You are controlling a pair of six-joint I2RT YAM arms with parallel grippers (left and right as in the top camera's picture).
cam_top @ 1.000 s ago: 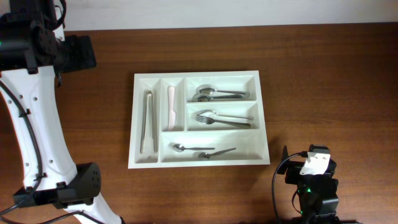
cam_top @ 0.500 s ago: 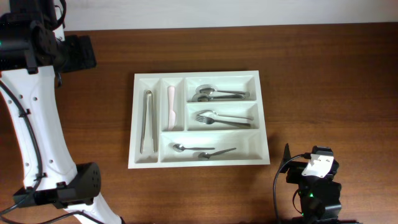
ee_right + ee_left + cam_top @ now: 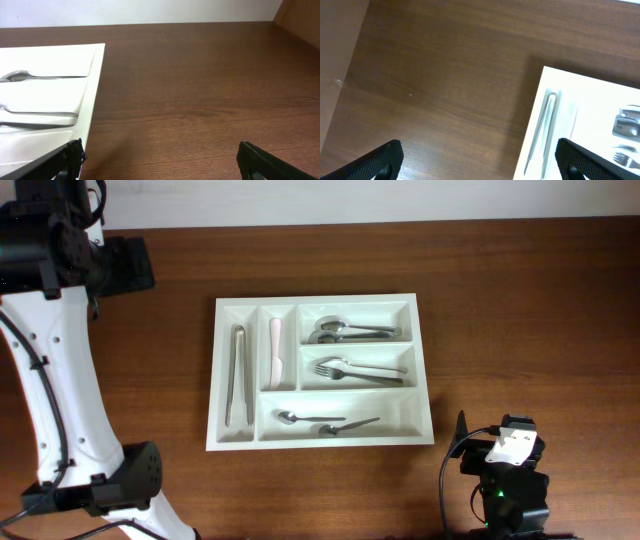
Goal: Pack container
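Left arm (image 3: 55,370): white shell links, black joint housings (image 3: 135,473), thin black cable (image 3: 38,358); right arm (image 3: 508,485): black body, white tag (image 3: 511,448), green LED (image 3: 497,491); matte black fingertips (image 3: 385,157).

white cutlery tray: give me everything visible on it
The tray is a white, plastic-looking rectangle with a raised rim, lying flat on the brown wood table. It has five compartments: two narrow vertical ones on its left side, two wider horizontal ones top right, and one long one along the bottom. In that order they hold tongs, a pale utensil, spoons, forks and two small steel pieces. The left pincer and right pincer are open and off it.
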